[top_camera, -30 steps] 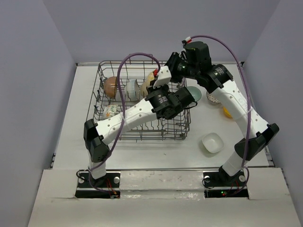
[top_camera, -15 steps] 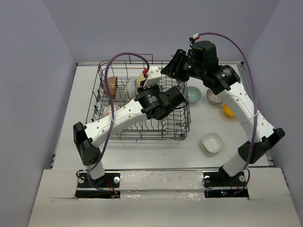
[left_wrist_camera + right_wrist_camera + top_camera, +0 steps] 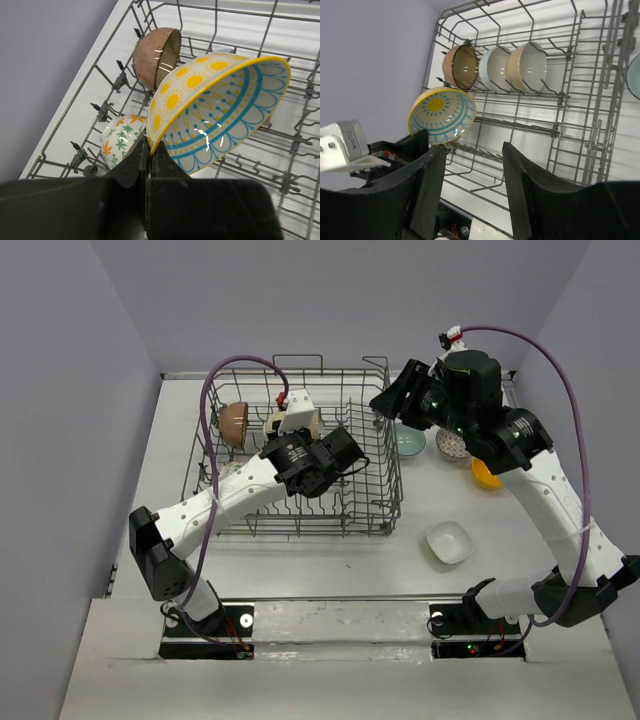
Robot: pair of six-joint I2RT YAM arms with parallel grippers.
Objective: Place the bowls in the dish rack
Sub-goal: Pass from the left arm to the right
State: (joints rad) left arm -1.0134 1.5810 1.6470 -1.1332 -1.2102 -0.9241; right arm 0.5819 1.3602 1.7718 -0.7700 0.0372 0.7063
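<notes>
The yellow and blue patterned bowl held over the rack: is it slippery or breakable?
The yellow and blue patterned bowl looks glazed, with bright glints, so probably slippery; the left gripper pinches only its thin rim. It seems rigid ceramic, likely to chip if dropped on the grey wire dish rack.

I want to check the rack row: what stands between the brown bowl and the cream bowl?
A pale whitish bowl stands between the brown bowl and the cream bowl, shown in the right wrist view.
</notes>
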